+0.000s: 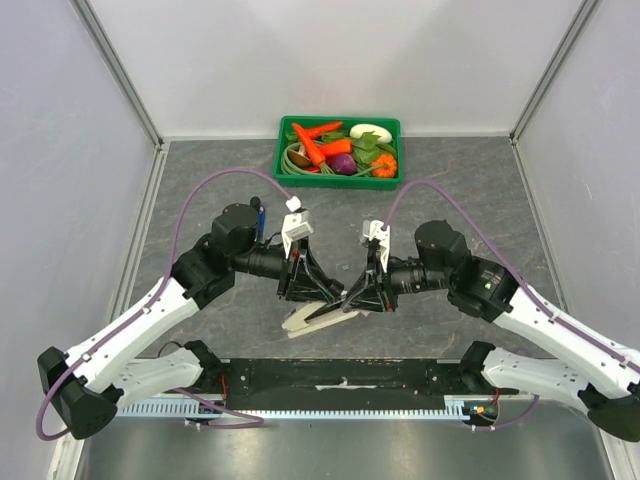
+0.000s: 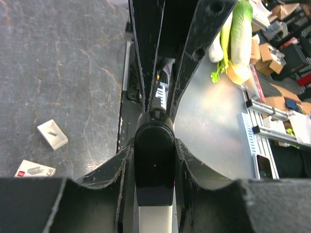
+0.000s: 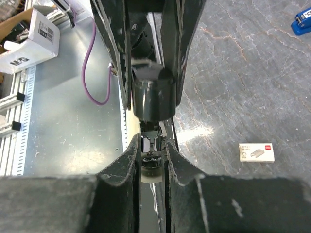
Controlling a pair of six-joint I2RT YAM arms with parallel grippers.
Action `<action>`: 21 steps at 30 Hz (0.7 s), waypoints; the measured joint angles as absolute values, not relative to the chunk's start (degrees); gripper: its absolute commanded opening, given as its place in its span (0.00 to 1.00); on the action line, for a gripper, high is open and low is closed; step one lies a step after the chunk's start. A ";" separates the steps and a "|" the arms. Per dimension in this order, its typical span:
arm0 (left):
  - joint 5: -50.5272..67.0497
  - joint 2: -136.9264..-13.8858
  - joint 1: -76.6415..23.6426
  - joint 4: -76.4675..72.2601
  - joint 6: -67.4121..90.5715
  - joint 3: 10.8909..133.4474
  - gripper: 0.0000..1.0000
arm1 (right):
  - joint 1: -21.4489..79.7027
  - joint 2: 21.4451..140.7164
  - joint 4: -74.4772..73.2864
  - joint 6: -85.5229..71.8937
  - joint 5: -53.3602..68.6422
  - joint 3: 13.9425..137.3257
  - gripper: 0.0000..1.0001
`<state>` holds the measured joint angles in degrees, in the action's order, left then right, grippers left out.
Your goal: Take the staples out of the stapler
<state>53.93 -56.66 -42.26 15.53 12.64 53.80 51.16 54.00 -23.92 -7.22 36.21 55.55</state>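
Observation:
The cream-white and black stapler (image 1: pixel 312 319) is held up above the table's middle, between both arms. My left gripper (image 1: pixel 308 293) is shut on it. In the left wrist view its fingers (image 2: pixel 124 167) press both sides of the stapler's glossy black end (image 2: pixel 154 160), with the cream body below. My right gripper (image 1: pixel 354 299) meets it from the opposite side. In the right wrist view, the narrow gap between that gripper's fingertips (image 3: pixel 130 162) is filled by the stapler's inner metal and black part (image 3: pixel 152 154). No loose staples show.
A green basket (image 1: pixel 284 142) of toy vegetables stands at the back. A blue and black stapler (image 3: pixel 302 22) lies beside the left arm. Small white boxes (image 2: pixel 52 134) (image 2: pixel 35 170) (image 3: pixel 256 152) lie on the dark tabletop. Purple cables loop over both arms.

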 measured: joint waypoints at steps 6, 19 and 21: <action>48.14 -55.13 -42.22 8.56 16.99 53.69 0.02 | 51.18 49.56 -16.93 -12.21 36.32 45.41 0.00; 27.09 -55.83 -41.93 -13.32 25.23 50.17 0.02 | 52.56 55.16 7.20 -27.62 32.69 33.26 0.00; 23.75 -57.52 -41.71 -16.49 25.80 49.39 0.02 | 53.04 58.24 11.27 -28.93 31.59 33.56 0.00</action>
<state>23.75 -57.52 -41.71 -16.49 25.80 49.39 53.04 58.24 11.27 -28.93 31.59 33.56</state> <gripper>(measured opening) 0.371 0.008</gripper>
